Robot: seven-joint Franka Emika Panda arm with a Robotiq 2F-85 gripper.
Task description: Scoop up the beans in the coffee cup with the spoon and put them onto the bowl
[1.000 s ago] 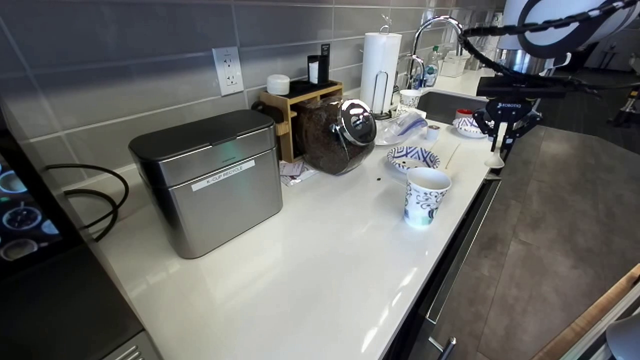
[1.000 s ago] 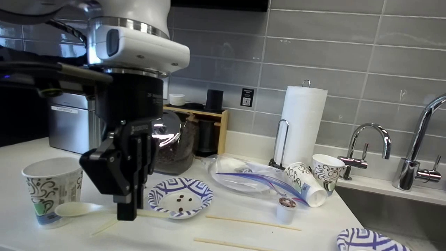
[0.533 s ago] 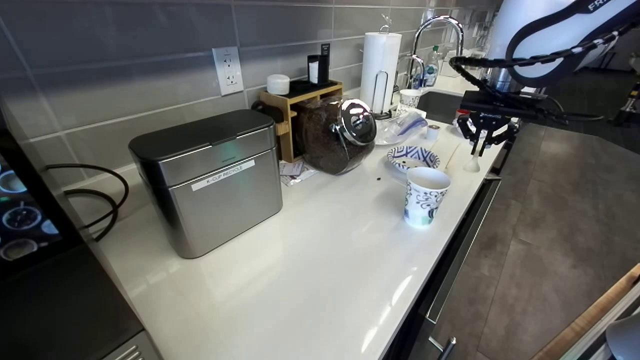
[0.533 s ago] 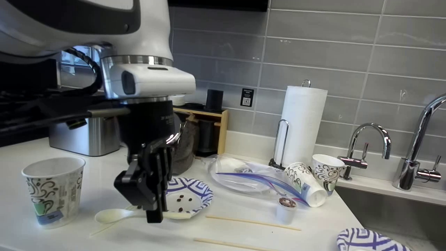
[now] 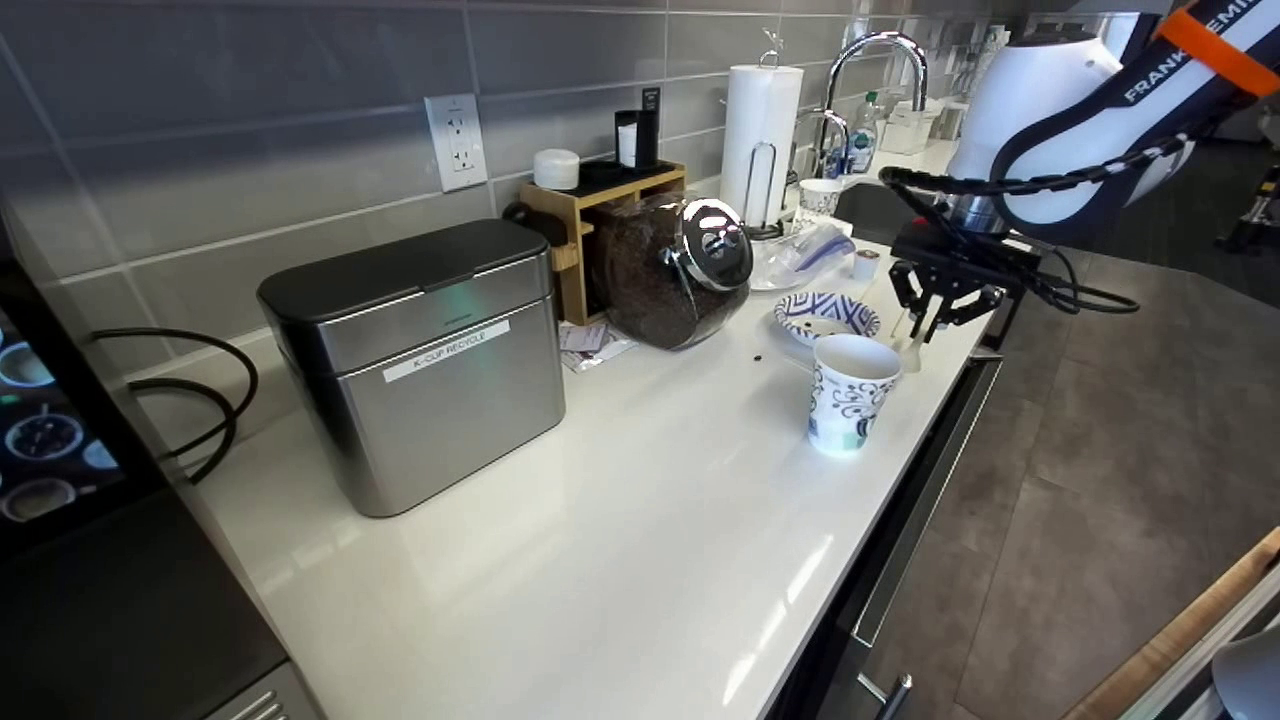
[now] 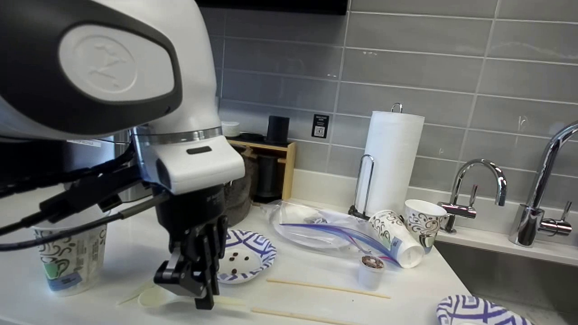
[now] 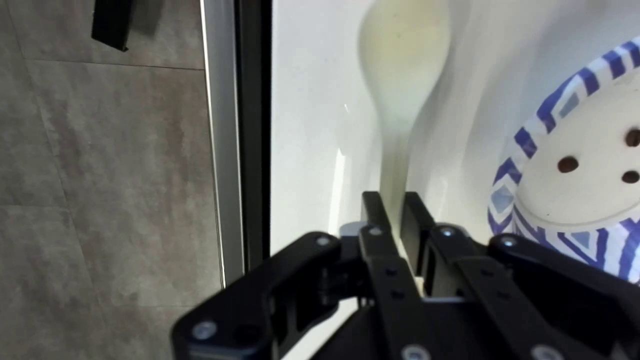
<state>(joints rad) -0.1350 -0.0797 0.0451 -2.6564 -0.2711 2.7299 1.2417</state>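
My gripper (image 7: 392,212) is shut on the handle of a pale spoon (image 7: 402,47), whose scoop points away from the fingers and looks bare. Low over the counter's front edge strip, the spoon lies beside the bowl (image 7: 505,197), a wide blue-patterned one; whether it touches the counter I cannot tell. Several dark beans (image 7: 567,164) lie in the bowl. The coffee cup (image 5: 853,400) stands upright near the spoon's scoop end, and in an exterior view the arm's cables cross in front of this cup (image 6: 74,266). Any beans inside the cup are hidden.
Wooden sticks (image 6: 327,289) and a small pod (image 6: 371,273) lie right of the bowl. Behind are a plastic bag (image 6: 334,230), a tipped cup (image 6: 399,239) and a big jar (image 5: 665,270). A steel bin (image 5: 450,370) stands at the wall. One stray bean (image 5: 758,358) sits on the counter.
My gripper has come down with the spoon, from beyond the counter's front edge to low over the counter beside the bowl. The arm has tilted. Cup and bowl have stayed put.
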